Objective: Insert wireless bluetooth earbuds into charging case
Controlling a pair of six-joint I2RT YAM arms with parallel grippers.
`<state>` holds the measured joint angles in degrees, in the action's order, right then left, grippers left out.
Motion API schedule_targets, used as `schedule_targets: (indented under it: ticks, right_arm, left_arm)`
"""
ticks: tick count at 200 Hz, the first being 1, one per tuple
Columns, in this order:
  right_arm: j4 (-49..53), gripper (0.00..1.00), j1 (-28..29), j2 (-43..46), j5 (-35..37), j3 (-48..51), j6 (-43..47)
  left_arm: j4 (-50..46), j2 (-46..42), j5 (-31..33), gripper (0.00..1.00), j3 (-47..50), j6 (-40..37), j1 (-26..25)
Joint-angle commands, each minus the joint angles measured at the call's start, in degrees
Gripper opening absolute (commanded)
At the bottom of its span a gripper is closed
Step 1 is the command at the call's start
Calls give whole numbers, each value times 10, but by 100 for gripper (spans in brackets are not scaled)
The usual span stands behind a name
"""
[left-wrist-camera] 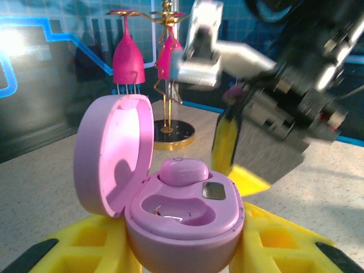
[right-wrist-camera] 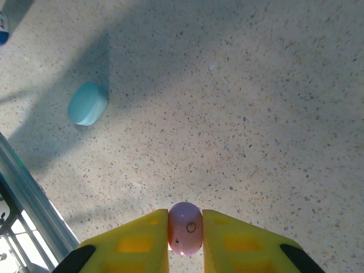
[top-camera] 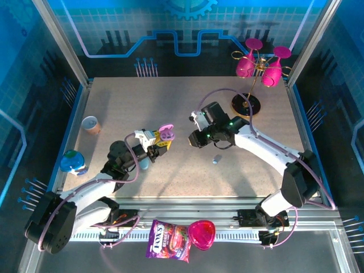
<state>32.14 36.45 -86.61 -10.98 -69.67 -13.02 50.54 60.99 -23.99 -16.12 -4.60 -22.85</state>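
Top view: we've got a speckled bench (top-camera: pixel 142 102) boxed in by blue walls (top-camera: pixel 114 23), left end effector (top-camera: pixel 160 141) mid-frame, clamped on the open purple case (top-camera: pixel 166 132). Left wrist: one seated earbud (left-wrist-camera: pixel 182 170) in its far slot. Right wrist: right end effector (right-wrist-camera: pixel 185 220) pinching a purple earbud (right-wrist-camera: pixel 185 232) bottom centre, teal case (right-wrist-camera: pixel 87 103) upper left.

The purple candy bag (top-camera: pixel 168 240) at the near edge reads "FOX'S"; its smaller print is illegible.
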Motion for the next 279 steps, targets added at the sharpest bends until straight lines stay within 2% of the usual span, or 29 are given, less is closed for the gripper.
schedule_targets:
  ticks: [1,35,138,279]
  right_arm:
    - [31,17,18,24,22,-41,0]
    - [19,16,56,29,52,-80,-10]
    - [-22,16,118,-22,30,-134,-30]
    - [-32,16,127,-61,59,-130,-25]
  left_arm:
    - [32,16,23,32,2,-27,-7]
    - [16,37,42,32,-6,-54,-27]
    - [-10,40,74,32,-21,-63,-55]
    - [-24,33,71,32,-28,-65,-58]
